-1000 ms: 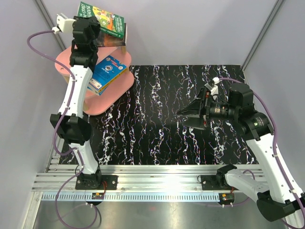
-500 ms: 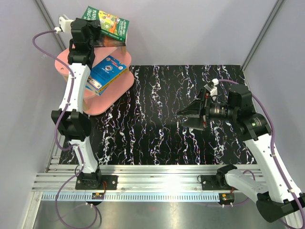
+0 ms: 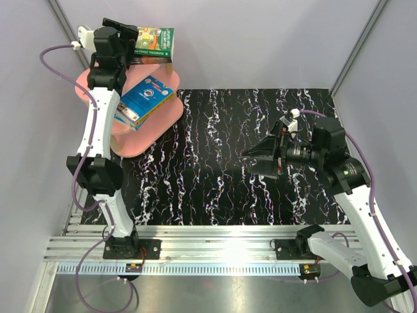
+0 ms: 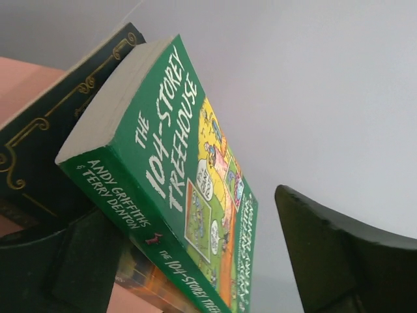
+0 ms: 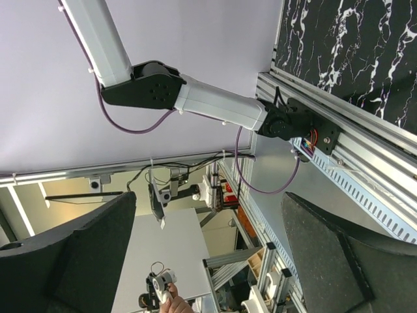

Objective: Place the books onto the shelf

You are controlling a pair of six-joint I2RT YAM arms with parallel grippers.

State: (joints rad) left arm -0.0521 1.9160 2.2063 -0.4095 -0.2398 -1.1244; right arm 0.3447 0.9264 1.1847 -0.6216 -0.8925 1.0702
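Changed: left tool (image 4: 189, 215) went from pinching to spread; green book (image 4: 176, 169) now sits flatter.
Right tool (image 3: 247, 161): spread wide, nothing held, above black marbled surface (image 3: 215, 169), well apart from shelf (image 3: 166, 117).
Blue book (image 3: 144, 96): tops a small stack on a lower pink board.
Left tool: at shelf's top tier, one finger clear of the cover.
Green book: top tier, leaning on dark book (image 4: 39, 143).

A black table top (image 3: 215, 176) with white streaks is closed in by plain grey walls (image 3: 260, 39); silver rails (image 3: 215, 236) are lit brightly.
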